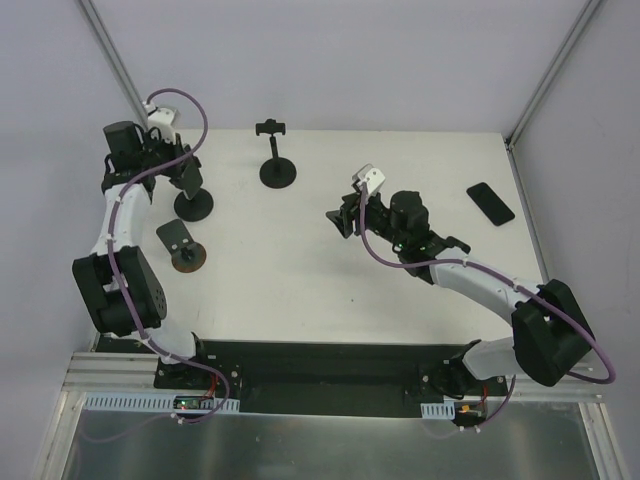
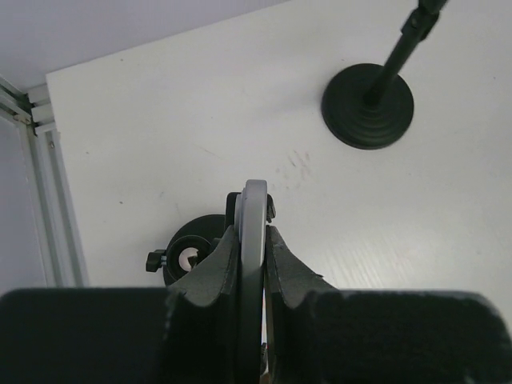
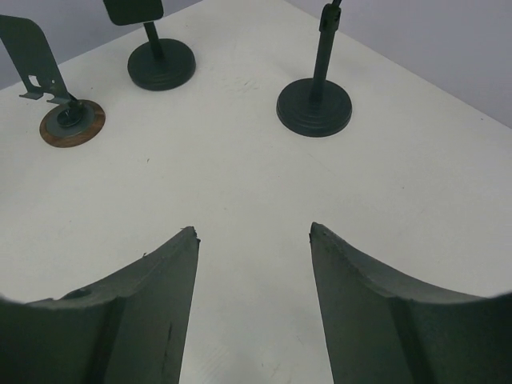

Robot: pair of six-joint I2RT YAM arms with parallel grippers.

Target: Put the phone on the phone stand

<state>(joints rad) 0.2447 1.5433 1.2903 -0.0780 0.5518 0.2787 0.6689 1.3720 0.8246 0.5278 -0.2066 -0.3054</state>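
Observation:
The black phone [image 1: 490, 203] lies flat at the table's back right, apart from both grippers. My left gripper [image 1: 183, 172] is shut on another phone, which it is placing on a round-based phone stand [image 1: 193, 207] at the back left. In the left wrist view the fingers [image 2: 224, 256] press both faces of the phone, above the stand's knobbed joint [image 2: 188, 256]. My right gripper [image 1: 345, 222] is open and empty above the middle of the table, its fingers [image 3: 172, 264] wide apart. The phone stand also shows in the right wrist view [image 3: 160, 64].
A tall clamp stand [image 1: 277, 160] with a round base [image 3: 314, 106] stands at the back centre. A bent metal stand on a rusty disc [image 1: 182, 250] sits at the front left, also in the right wrist view [image 3: 70, 122]. The table edge rail [image 2: 44, 184] runs on the left.

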